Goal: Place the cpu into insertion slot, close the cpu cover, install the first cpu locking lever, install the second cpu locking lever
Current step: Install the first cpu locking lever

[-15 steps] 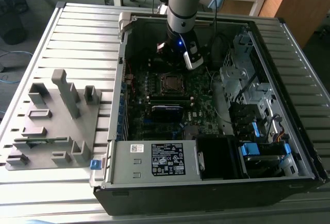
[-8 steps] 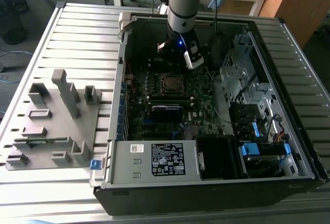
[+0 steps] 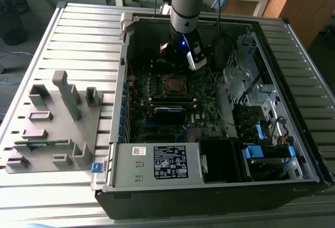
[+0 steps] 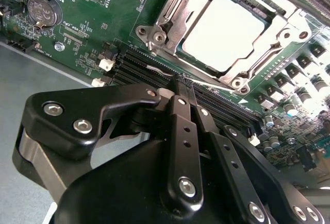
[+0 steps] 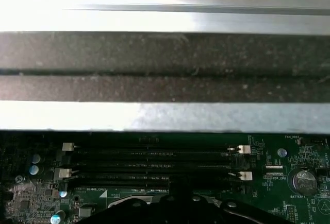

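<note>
The cpu [image 4: 224, 33] lies in the insertion slot [image 3: 172, 84] on the green board, its dull silver top showing through the cpu cover [image 4: 166, 15], which lies flat over it. A thin wire locking lever [image 4: 159, 70] runs along the socket's edge beside the black memory slots [image 5: 154, 163]. My gripper [image 4: 183, 83] is shut with nothing between its black fingers [image 4: 184, 131]. Its tip sits right by that lever's hooked end; I cannot tell if they touch. In the exterior view the gripper [image 3: 180, 60] hangs just behind the socket, inside the open computer case [image 3: 123, 107].
A coin battery [image 4: 42, 11] sits on the board near the case wall. Drive cages and cables [image 3: 251, 97] fill the case on the exterior view's right, with the power supply box [image 3: 157, 162] at the front. A grey parts fixture [image 3: 52, 123] stands on the slatted table [image 3: 78, 34].
</note>
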### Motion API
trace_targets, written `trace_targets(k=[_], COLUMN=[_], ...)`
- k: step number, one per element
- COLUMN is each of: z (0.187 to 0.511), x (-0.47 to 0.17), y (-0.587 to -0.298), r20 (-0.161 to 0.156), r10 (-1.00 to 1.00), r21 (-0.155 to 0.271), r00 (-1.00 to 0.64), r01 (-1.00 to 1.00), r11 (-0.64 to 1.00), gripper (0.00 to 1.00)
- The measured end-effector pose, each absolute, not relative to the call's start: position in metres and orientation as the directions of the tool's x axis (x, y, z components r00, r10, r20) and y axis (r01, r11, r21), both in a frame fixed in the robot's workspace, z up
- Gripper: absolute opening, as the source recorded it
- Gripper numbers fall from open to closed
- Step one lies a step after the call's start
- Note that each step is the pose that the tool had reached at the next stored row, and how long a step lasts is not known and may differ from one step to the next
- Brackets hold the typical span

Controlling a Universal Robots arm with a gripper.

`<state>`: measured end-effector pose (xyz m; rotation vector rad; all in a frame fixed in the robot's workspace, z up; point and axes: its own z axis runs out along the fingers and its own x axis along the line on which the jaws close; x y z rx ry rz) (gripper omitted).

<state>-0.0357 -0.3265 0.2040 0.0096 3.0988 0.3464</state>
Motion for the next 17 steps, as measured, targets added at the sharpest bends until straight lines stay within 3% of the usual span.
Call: trace_targets(k=[17], z=[0.2031], x=[-0.0361], y=[-0.3264], r20=[-0.023], r10=[0.126], r21=[0.221], r00=[-0.992], r01=[0.118], r11=[0.968], gripper=[0.11])
